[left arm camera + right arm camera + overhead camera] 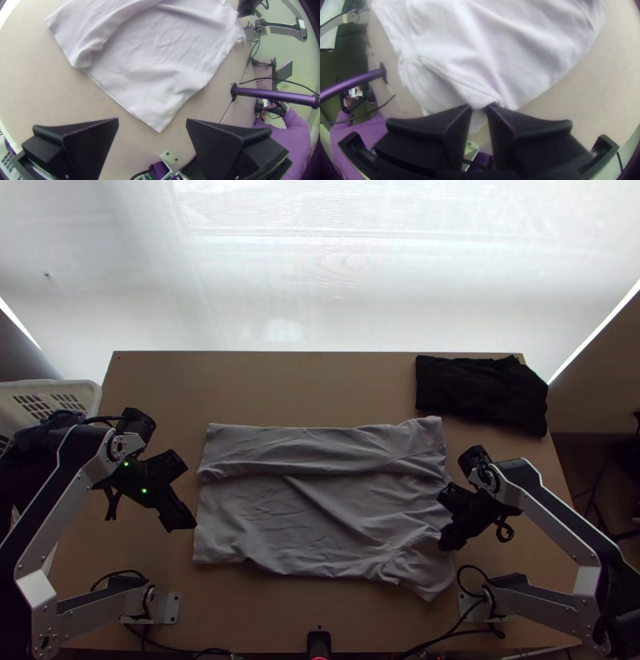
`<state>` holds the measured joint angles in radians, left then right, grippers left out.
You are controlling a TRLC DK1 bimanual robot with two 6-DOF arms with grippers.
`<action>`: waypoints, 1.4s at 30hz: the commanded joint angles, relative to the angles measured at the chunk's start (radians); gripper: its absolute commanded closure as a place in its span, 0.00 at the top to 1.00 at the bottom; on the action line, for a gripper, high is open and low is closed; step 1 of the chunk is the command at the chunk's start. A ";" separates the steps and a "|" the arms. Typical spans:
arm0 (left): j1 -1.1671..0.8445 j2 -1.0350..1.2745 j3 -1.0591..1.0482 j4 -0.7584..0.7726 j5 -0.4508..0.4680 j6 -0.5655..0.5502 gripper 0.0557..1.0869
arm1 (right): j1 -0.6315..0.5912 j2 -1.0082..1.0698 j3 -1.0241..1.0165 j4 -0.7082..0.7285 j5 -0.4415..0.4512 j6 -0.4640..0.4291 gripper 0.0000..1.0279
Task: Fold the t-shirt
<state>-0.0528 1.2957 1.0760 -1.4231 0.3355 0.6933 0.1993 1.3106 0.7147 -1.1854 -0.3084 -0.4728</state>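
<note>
Both arms point(588, 584) are having silver-grey links point(550, 522), black joints point(138, 422) and thin black cables point(116, 573); on left one, green lights point(144, 490).

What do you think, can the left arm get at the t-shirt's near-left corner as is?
Probably yes. The left gripper is open just off that side of the t-shirt, and nothing visible covers the corner or stands between them.

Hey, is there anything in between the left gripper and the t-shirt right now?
No, nothing visible stands between the left gripper and the t-shirt. The dark cloth lies well aside, near the far right corner of the table.
</note>
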 commanded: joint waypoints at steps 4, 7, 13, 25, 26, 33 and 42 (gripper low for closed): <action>0.111 0.024 -0.047 -0.014 -0.098 -0.009 0.96 | -0.011 0.021 0.003 0.004 0.000 -0.015 0.03; 0.197 0.085 -0.067 -0.019 -0.162 0.005 0.96 | -0.006 0.019 0.005 0.003 0.000 -0.015 0.03; 0.314 0.149 -0.094 -0.043 -0.190 0.041 0.95 | -0.003 0.013 0.005 0.003 0.000 -0.013 0.03; 0.100 0.263 -0.215 0.021 -0.058 0.129 0.95 | 0.003 0.015 0.009 0.000 0.000 -0.012 0.03; 0.090 0.264 -0.218 0.030 -0.056 0.126 0.95 | -0.003 0.015 0.008 0.000 0.000 -0.012 0.03; 0.067 0.290 -0.228 0.108 -0.036 0.035 0.95 | -0.023 0.015 0.005 -0.003 0.000 -0.015 0.03; -0.082 0.284 -0.289 0.151 0.013 -0.041 0.95 | -0.021 0.049 0.025 -0.003 0.000 -0.015 0.03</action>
<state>-0.0338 1.5768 0.8242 -1.3071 0.3046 0.7067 0.1791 1.3388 0.7277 -1.1877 -0.3088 -0.4870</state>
